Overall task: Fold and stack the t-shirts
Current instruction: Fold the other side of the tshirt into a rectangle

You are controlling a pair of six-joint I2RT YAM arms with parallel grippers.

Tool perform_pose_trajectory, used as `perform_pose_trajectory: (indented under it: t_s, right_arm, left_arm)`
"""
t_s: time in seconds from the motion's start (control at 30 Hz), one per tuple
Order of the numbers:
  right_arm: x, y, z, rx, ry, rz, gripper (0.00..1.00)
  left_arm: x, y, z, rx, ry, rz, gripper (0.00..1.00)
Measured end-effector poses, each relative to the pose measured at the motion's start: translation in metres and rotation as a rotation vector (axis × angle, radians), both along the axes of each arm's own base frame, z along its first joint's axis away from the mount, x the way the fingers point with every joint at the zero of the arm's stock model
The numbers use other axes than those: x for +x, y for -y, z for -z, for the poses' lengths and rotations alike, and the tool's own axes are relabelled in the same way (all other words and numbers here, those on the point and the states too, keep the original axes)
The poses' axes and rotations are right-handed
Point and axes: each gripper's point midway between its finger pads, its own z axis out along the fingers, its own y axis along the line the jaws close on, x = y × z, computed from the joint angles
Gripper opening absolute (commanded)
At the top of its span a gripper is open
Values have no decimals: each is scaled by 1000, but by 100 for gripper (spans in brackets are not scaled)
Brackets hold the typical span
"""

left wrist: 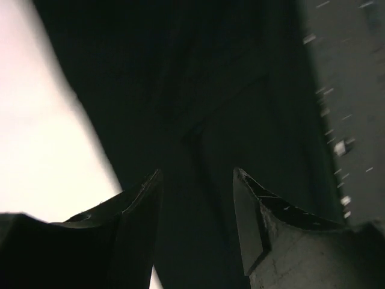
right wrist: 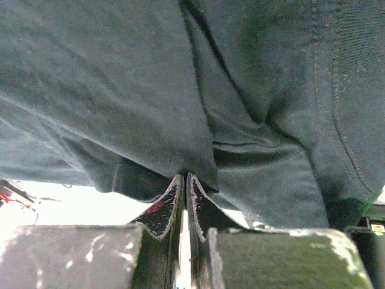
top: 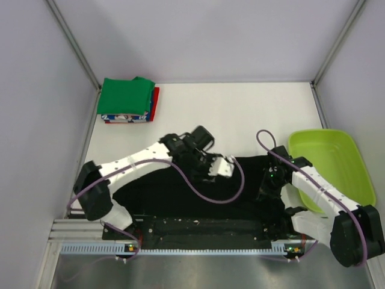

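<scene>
A black t-shirt (top: pixel 180 189) lies spread over the near part of the white table (top: pixel 240 114). My left gripper (top: pixel 224 168) hovers over its middle, open and empty. In the left wrist view the left gripper (left wrist: pixel 197 180) has its jaws apart above the dark cloth (left wrist: pixel 210 90). My right gripper (top: pixel 268 183) is at the shirt's right side. In the right wrist view the right gripper (right wrist: pixel 184 176) is shut, its tips pinching a fold of the black t-shirt (right wrist: pixel 120 78), which is raised off the table. A folded stack sits at the far left: a green shirt (top: pixel 125 96) on top, then red (top: pixel 156 101) and blue-white patterned (top: pixel 123 118) ones.
A lime-green plastic tub (top: pixel 334 165) stands at the right edge, beside my right arm. A dark metal rail (top: pixel 204 232) runs along the near edge between the arm bases. Grey walls (top: pixel 36 90) close in the table on three sides.
</scene>
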Motion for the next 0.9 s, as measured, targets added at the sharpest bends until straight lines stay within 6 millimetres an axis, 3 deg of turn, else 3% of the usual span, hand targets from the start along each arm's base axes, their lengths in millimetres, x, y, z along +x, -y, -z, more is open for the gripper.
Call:
perform_pose_trajectory:
  t_s: [0.07, 0.13, 0.23, 0.4, 0.57, 0.83, 0.9]
  right_arm:
    - [-2, -1, 6, 11, -11, 18, 0]
    - [-1, -3, 9, 23, -13, 34, 0]
    - [3, -5, 10, 33, -3, 43, 0]
    - [8, -7, 11, 38, 11, 45, 0]
    - [9, -6, 13, 39, 13, 46, 0]
    - [10, -5, 13, 39, 16, 48, 0]
    - [10, -5, 13, 39, 17, 47, 0]
  left_arm:
    - [-38, 33, 18, 8, -61, 122, 53]
    - [-65, 52, 39, 36, -101, 199, 49]
    - [-87, 69, 65, 68, -130, 259, 47]
    - [-96, 79, 85, 70, -143, 278, 45]
    - [-89, 86, 100, 71, -117, 264, 37]
    - [-86, 77, 125, 122, -100, 260, 37]
    - [-86, 75, 130, 136, -101, 262, 32]
